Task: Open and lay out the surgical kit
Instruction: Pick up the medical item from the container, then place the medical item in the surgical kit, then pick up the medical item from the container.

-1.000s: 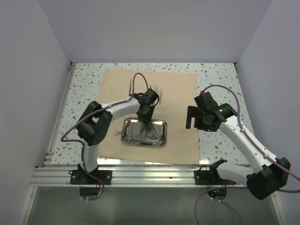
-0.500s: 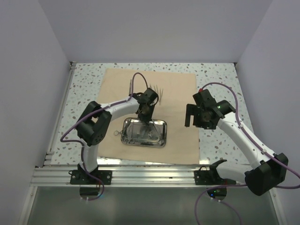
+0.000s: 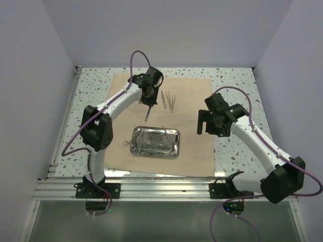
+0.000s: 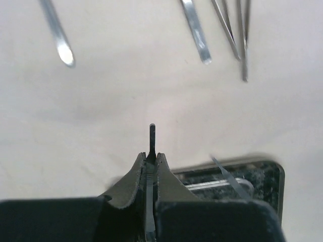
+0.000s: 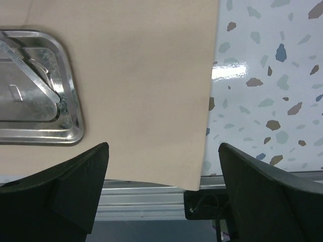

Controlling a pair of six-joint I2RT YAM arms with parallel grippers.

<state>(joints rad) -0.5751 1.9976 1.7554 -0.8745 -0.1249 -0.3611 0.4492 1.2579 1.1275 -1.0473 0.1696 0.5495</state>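
The beige cloth wrap (image 3: pixel 189 146) lies spread flat on the table. On its near half stands the steel tray (image 3: pixel 174 135) with several thin instruments in it. A few slim silvery instruments (image 3: pixel 169 101) lie side by side on the far half, also in the left wrist view (image 4: pixel 196 35). My left gripper (image 3: pixel 148 97) hovers over the far half, shut on a thin instrument (image 3: pixel 147 114) that hangs from it; its tip (image 4: pixel 152 130) pokes out between the jaws of my left gripper (image 4: pixel 152 157). My right gripper (image 3: pixel 211 124) (image 5: pixel 162 147) is open over the cloth's right edge, holding nothing.
A ring handle (image 3: pixel 124 143) sticks out past the tray's left rim. Speckled tabletop (image 5: pixel 267 75) lies right of the cloth. An aluminium rail (image 3: pixel 161 187) runs along the near edge. White walls close in three sides.
My left gripper shut on a thin instrument in the tray, lifted it and carried it to the far half of the cloth. My right arm shifted slightly left.
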